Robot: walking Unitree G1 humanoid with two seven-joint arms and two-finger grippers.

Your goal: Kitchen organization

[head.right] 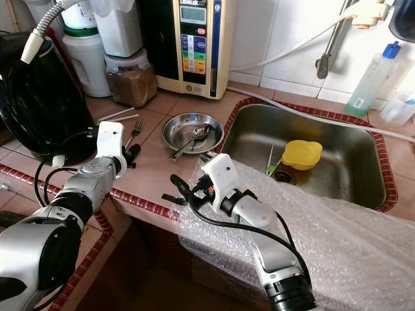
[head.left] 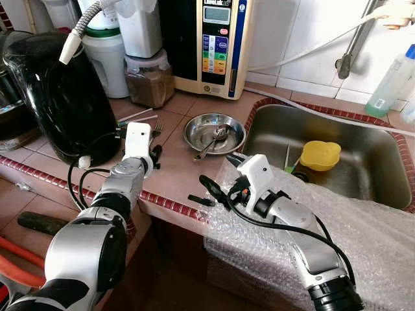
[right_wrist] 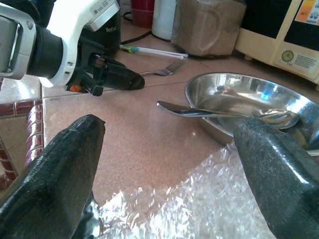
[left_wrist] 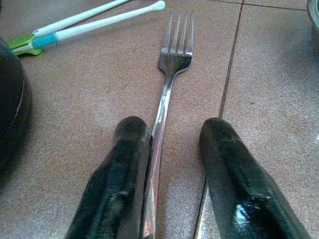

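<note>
Left gripper (left_wrist: 172,149) down on the tabletop (head.left: 181,165), fingers spread astride the fork (left_wrist: 169,74) handle — not yet clenched. Next, probably: squeeze, lift, carry toward the steel bowl (head.left: 214,133). Right gripper (right_wrist: 164,149) released, waiting.

My head cameras look forward and down from above the counter edge, taking in the steel bowl (head.left: 214,133) near the middle, the sink (head.left: 382,175) to its right and the black kettle (head.left: 61,97) to its left. The two eyes share nearly the whole scene, the right eye shifted slightly sideways. My left wrist camera sits very low, close to the tiles, looking along my fingers (left_wrist: 117,184) at the fork (left_wrist: 172,69) left of the bowl. My right wrist camera looks low across the counter toward the bowl (right_wrist: 249,107), catching the same fork (right_wrist: 162,71) beyond.
</note>
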